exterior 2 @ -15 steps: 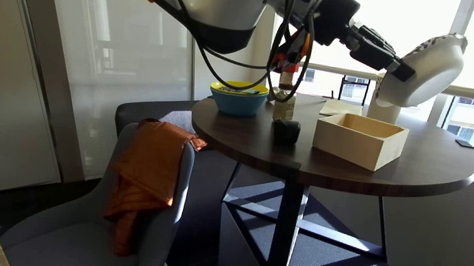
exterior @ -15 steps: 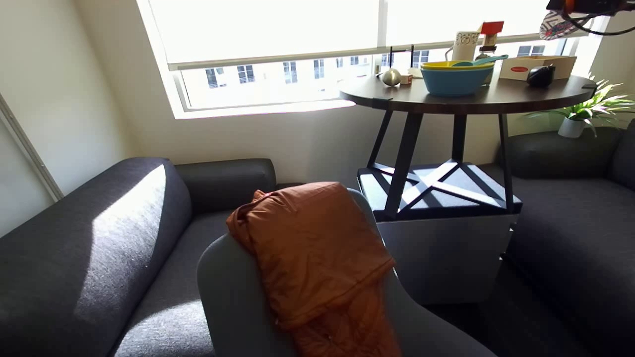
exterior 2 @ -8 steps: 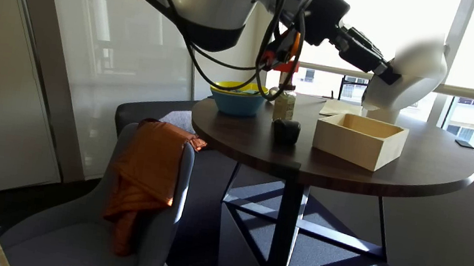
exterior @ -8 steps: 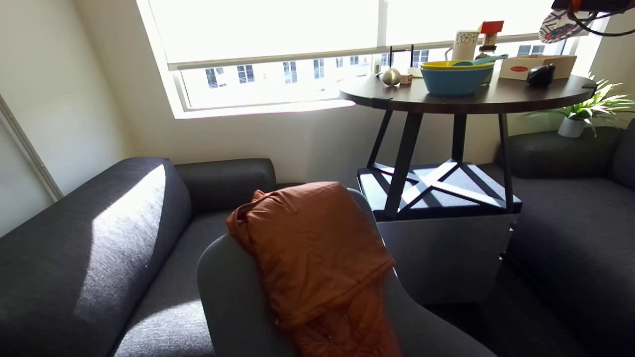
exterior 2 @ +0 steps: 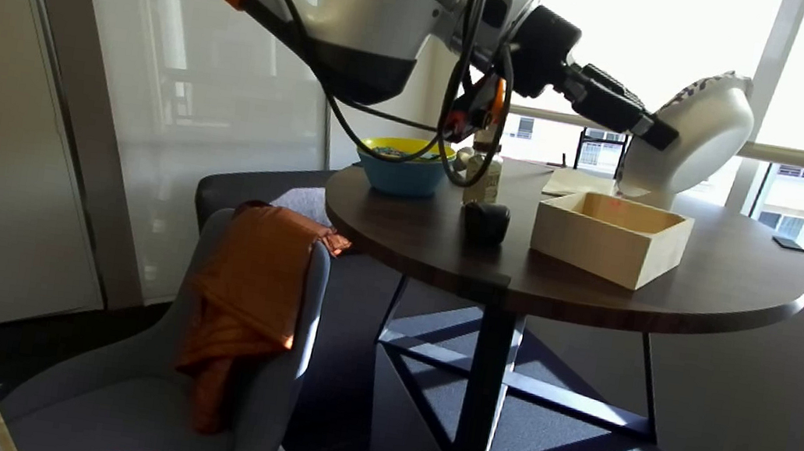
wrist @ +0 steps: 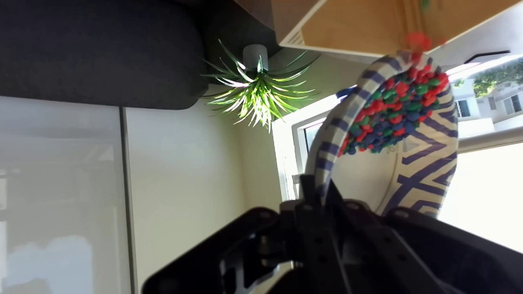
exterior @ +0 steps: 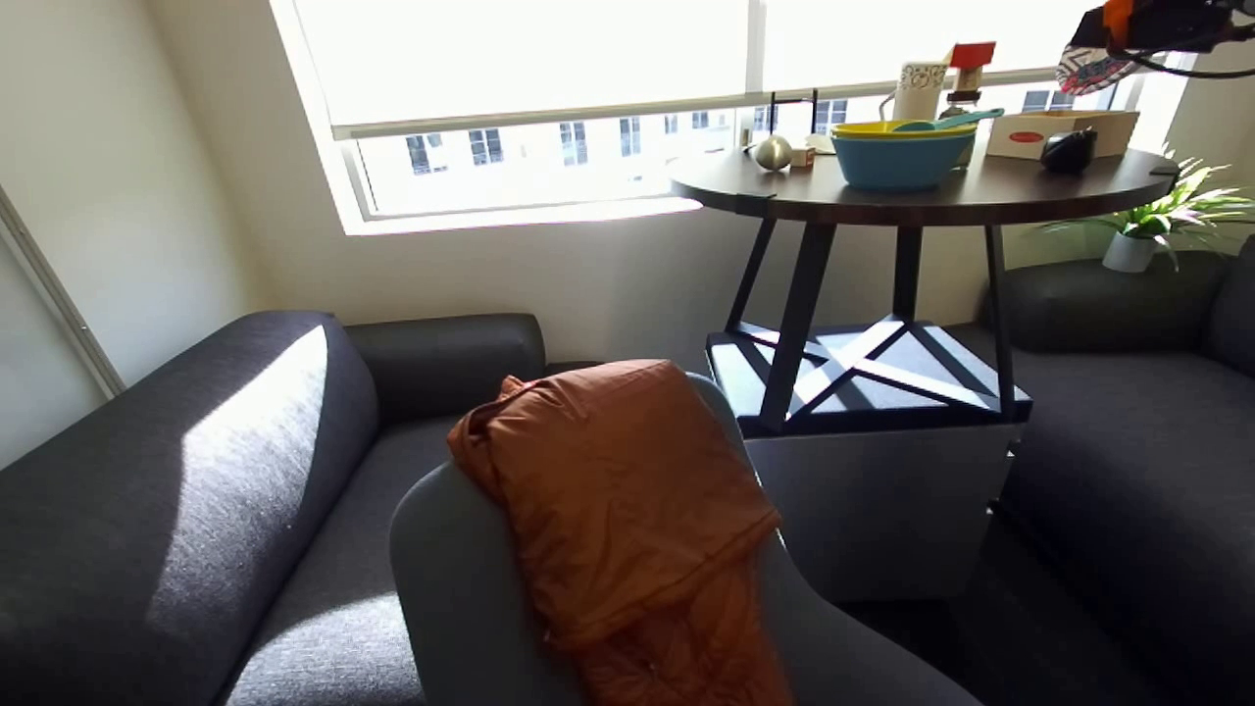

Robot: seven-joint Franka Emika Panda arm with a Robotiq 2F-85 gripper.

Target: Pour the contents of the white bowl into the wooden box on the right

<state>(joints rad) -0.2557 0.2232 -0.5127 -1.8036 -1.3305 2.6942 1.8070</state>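
Wrist view: the gripper (wrist: 322,192) has its fingertips (wrist: 307,190) clamped on the rim of the white bowl (wrist: 367,171), with only that thin wall between them. The bowl, marked inside with dark blue zigzags, tilts steeply, its low lip near the edge of the wooden box (wrist: 351,30). A heap of small red, green and dark blue pieces (wrist: 386,116) lies in the bowl, reaching the lip nearest the box. A few blurred red pieces (wrist: 417,43) show past that lip, seen against the box; whether they touch it cannot be told.

In both exterior views the box sits upright on the round table (exterior 2: 401,229); in an exterior view its side bears a red oval label (exterior: 1027,135). The Panda arm (exterior 2: 384,18) holds the bowl clear of the table. Near the box lies a black object (exterior 2: 485,223), too dark to name. Farther from the box stands a blue bowl (exterior: 902,165) with a yellow bowl (exterior: 863,129) nested in it and a teal utensil (exterior: 966,119) across the top. Between these and the box is a bottle (exterior 2: 483,182) with a red top. Apart from the box stands a white mug (exterior: 918,98) with a patterned band; well apart from it, an orange jacket (exterior: 627,490) drapes a grey chair (exterior: 456,559).
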